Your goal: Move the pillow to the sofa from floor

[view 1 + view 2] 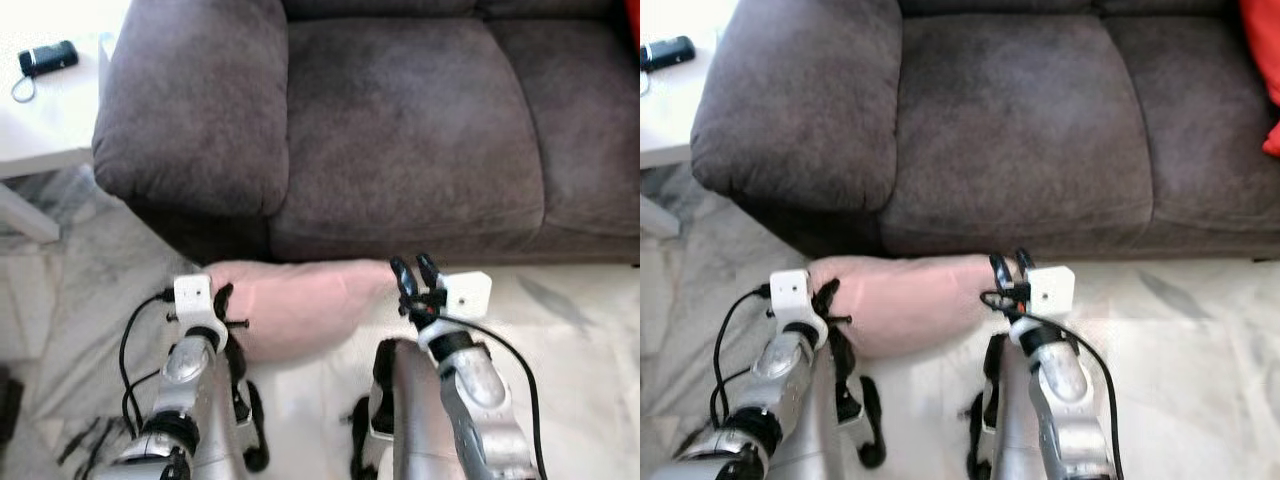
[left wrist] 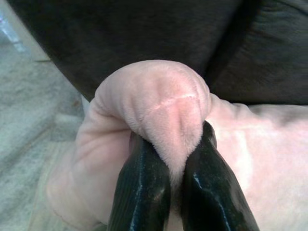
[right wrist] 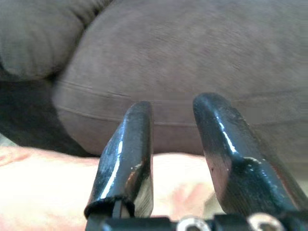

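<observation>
A pale pink pillow [image 1: 300, 303] hangs above the marble floor just in front of the dark grey sofa [image 1: 400, 130]. My left gripper [image 1: 226, 302] is at the pillow's left end, shut on a bunched fold of its plush cover [image 2: 166, 103], which bulges up between the two black fingers [image 2: 144, 187]. My right gripper [image 1: 414, 273] sits at the pillow's right end, open, its fingers [image 3: 127, 154] standing just above the pink fabric [image 3: 43, 187] and pointing at the sofa's front.
The sofa's wide armrest [image 1: 195, 100] stands at the left. Beside it a white side table [image 1: 45, 110] carries a small black device [image 1: 48, 58]. A red cushion [image 1: 1262, 70] rests at the sofa's far right. Pale marble floor [image 1: 570, 310] stretches to the right.
</observation>
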`<state>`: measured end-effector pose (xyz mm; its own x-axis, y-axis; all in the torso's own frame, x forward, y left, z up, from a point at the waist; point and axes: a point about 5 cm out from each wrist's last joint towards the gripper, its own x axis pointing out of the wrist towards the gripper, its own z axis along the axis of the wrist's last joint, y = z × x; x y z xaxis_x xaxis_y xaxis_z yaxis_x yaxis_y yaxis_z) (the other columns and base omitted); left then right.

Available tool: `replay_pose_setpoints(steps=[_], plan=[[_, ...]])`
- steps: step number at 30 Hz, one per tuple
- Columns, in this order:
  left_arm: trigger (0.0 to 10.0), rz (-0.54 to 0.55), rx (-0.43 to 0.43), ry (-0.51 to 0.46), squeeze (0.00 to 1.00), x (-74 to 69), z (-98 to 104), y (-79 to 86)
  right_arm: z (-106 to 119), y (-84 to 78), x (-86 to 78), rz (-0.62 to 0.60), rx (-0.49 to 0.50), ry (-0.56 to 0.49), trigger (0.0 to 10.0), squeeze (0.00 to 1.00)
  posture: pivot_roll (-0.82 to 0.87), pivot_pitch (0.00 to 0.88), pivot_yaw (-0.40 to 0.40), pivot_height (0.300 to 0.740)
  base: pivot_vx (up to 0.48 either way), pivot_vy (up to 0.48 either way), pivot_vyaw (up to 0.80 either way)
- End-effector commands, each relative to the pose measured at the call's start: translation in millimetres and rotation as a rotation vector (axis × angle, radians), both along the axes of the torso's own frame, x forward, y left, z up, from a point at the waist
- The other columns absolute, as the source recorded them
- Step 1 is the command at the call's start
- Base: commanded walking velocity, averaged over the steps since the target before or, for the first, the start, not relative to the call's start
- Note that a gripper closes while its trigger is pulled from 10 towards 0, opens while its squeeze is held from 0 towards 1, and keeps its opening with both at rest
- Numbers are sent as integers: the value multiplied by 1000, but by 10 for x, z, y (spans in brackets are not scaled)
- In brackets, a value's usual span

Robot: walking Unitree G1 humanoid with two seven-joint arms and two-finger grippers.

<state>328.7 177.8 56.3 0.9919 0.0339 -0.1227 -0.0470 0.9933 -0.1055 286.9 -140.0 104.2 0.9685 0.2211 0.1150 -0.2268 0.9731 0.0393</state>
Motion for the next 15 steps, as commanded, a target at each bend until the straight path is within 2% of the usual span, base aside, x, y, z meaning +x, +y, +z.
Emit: replay_pose_setpoints(steps=[1,15], plan=[[10000,41,-6,3,0,-55,-51,85,-106,-39,-60,-15,-1,34,10000,0,-1,270,-20,536,-300,0,0],[10000,43,-2,1,0,-32,-27,101,-136,-16,-35,-12,4,35,10000,0,11,265,-14,536,-300,0,0]])
